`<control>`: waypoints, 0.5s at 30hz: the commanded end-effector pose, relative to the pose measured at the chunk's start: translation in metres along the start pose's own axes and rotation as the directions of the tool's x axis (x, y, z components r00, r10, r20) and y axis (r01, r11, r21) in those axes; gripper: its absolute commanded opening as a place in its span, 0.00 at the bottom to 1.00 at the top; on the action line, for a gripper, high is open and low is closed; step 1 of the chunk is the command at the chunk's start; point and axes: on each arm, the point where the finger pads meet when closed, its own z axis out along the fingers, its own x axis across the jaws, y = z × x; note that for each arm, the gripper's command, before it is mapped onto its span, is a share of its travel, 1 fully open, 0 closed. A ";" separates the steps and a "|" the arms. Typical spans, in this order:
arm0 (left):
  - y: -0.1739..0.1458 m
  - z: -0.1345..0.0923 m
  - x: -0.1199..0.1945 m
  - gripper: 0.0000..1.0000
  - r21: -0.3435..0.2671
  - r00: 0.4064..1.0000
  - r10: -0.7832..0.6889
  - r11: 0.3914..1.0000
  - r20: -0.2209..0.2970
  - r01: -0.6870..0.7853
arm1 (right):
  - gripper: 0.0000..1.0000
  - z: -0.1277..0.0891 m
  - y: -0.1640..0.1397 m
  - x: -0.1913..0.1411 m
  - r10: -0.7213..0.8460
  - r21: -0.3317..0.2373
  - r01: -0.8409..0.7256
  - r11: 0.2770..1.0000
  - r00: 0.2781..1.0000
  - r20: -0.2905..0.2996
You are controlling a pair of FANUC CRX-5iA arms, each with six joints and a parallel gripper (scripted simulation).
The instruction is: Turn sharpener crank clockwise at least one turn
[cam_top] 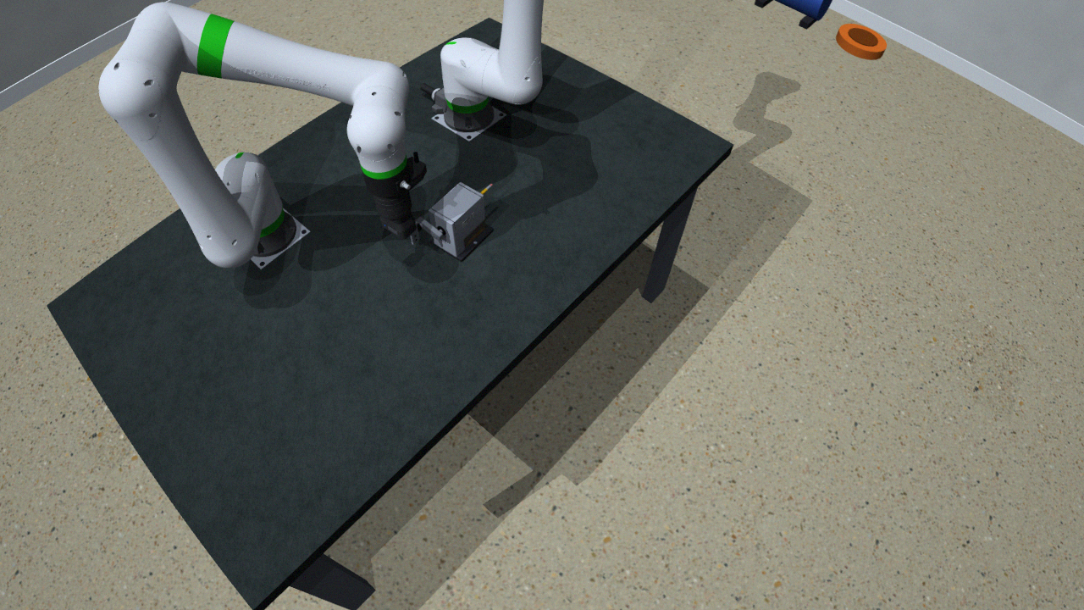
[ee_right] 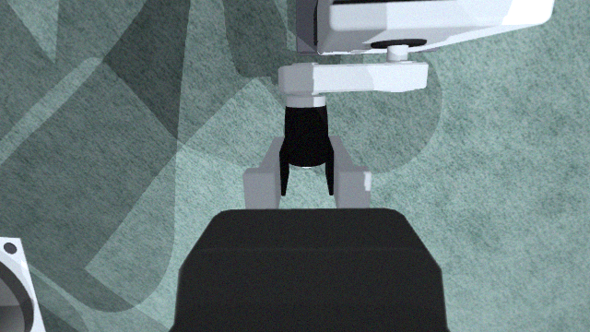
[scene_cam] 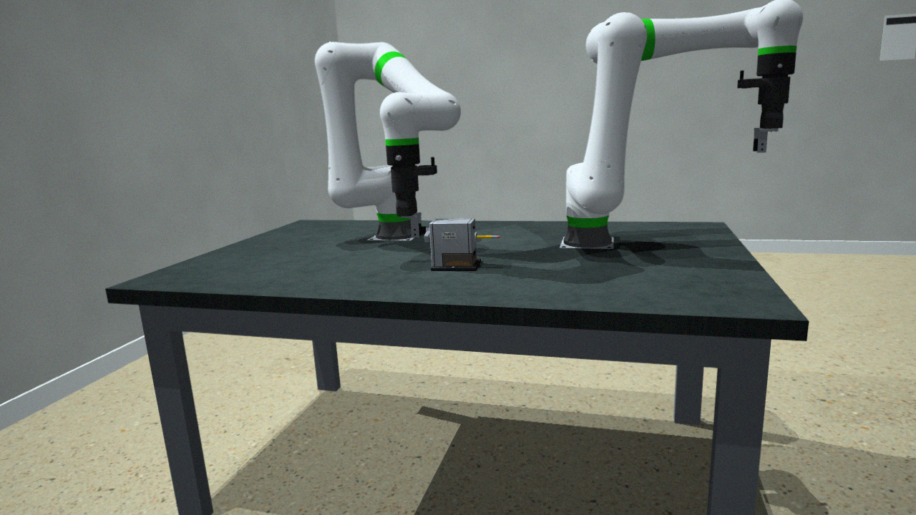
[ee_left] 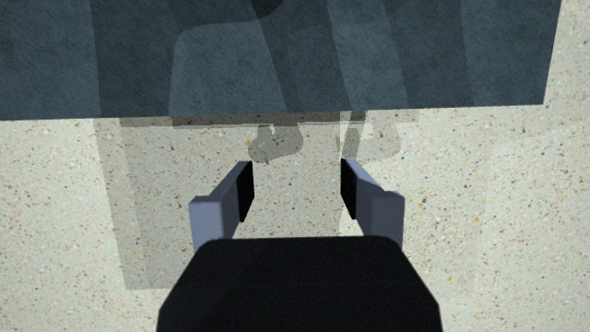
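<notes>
The grey sharpener (cam_top: 468,219) (scene_cam: 438,248) (ee_right: 369,34) stands upright on the table, with a yellow pencil (cam_top: 485,189) (scene_cam: 486,236) in the side opposite the crank. The crank arm (cam_top: 429,228) (ee_right: 350,77) reaches from its axle toward the arm bases' side of the table. My right gripper (scene_cam: 418,227) (ee_right: 306,154) is shut on the black crank knob (ee_right: 306,124), with a finger on each side of it. In the top view the fingers partly hide the knob. My left gripper (scene_cam: 760,141) (ee_left: 297,177) is open and empty, high up and far from the sharpener.
The dark table (cam_top: 303,394) (scene_cam: 307,287) carries both arm bases (cam_top: 274,231) (cam_top: 468,117) along its back side. The left arm's base is on the pencil's side. An orange ring (cam_top: 843,37) lies on the floor far off.
</notes>
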 end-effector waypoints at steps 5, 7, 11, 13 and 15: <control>0.000 -0.001 0.000 1.00 -0.002 1.000 0.000 1.000 0.000 0.000 | 0.00 -0.008 0.000 0.003 0.000 0.000 0.000 1.000 1.000 -0.003; 0.000 -0.001 0.000 1.00 -0.002 1.000 0.000 1.000 0.000 0.000 | 0.00 -0.011 0.000 0.004 0.000 0.000 0.000 1.000 1.000 -0.003; 0.000 -0.001 0.000 1.00 -0.002 1.000 0.000 1.000 0.000 0.000 | 0.00 -0.015 0.000 0.007 0.000 0.000 0.000 1.000 1.000 -0.003; 0.000 -0.001 0.000 1.00 -0.002 1.000 0.000 1.000 0.000 0.000 | 0.00 -0.018 0.000 0.009 0.000 0.000 0.000 1.000 1.000 -0.003; 0.000 -0.001 0.000 1.00 -0.002 1.000 0.000 1.000 0.000 0.000 | 0.00 -0.020 0.000 0.010 0.000 0.000 0.000 1.000 1.000 -0.003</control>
